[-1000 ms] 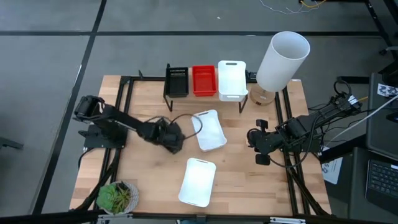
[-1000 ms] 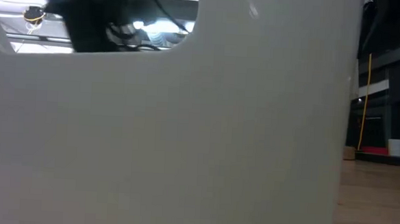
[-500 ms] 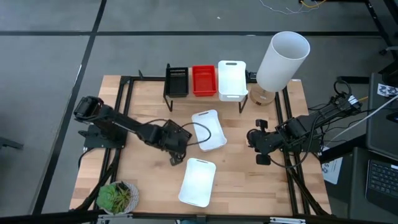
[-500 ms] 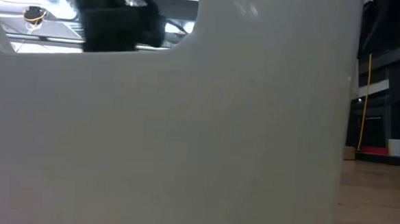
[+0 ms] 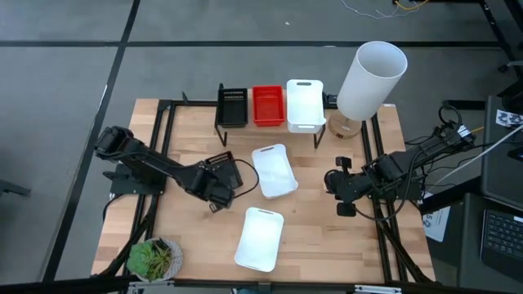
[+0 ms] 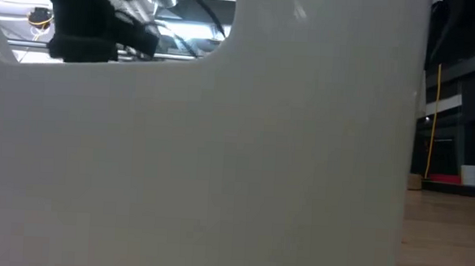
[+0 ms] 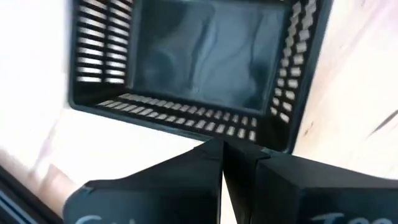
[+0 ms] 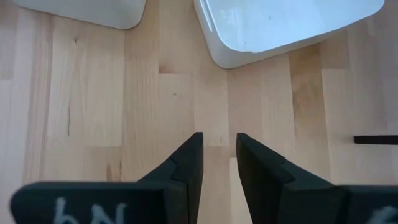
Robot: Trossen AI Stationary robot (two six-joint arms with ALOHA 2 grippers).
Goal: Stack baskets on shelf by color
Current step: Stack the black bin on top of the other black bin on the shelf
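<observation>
- Wooden tabletop (image 5: 188,237), seen from above: the shelf (image 5: 270,122) at the far edge carries one black basket (image 5: 232,106), one red basket (image 5: 268,104) and one white basket (image 5: 305,103).
- Left gripper (image 5: 219,184), fingers shut and empty, is just over a second black basket (image 7: 199,68) at mid-table, just beside a loose white basket (image 5: 274,170).
- Another white basket (image 5: 260,238) lies near the front edge.
- Right gripper (image 5: 333,181) waits near the right edge, fingers parted and empty.
- Advice: carry the basket level, align it squarely over its shelved twin, then lower until nested before releasing.
</observation>
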